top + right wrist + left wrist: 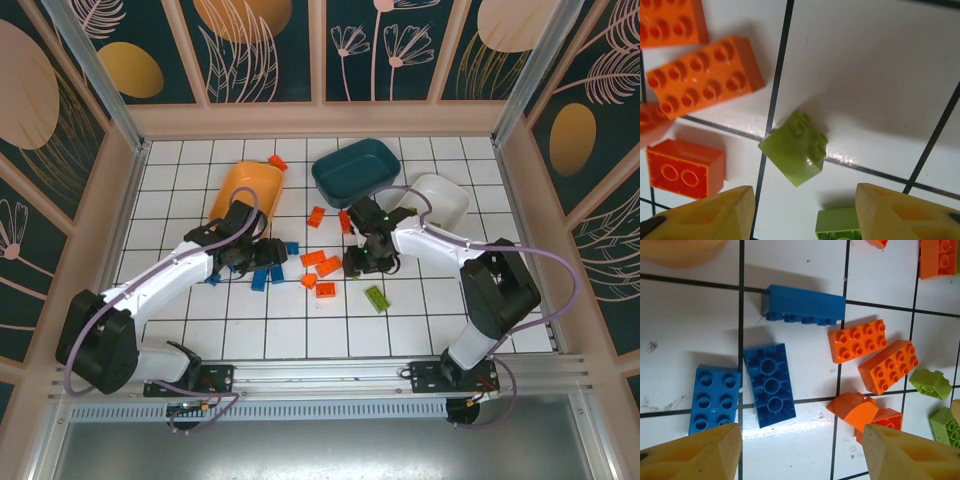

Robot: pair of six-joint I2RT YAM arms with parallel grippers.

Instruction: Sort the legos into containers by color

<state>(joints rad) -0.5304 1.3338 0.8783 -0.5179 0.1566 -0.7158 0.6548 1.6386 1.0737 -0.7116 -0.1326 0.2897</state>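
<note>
bright, even light from above, soft grey shadows beside the green brick, white glare streaks on the glossy table, close views sharp, top view crisp

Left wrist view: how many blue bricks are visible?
3. Side-lying blue brick at top; upside-down blue brick in the middle; studs-up blue brick lower left. Others may be hidden.

Both arms stretch forward, leaning toward each other, wrists tipped down. The left gripper gapes wide and empty, the right gripper likewise spread, gripping nothing.
</note>
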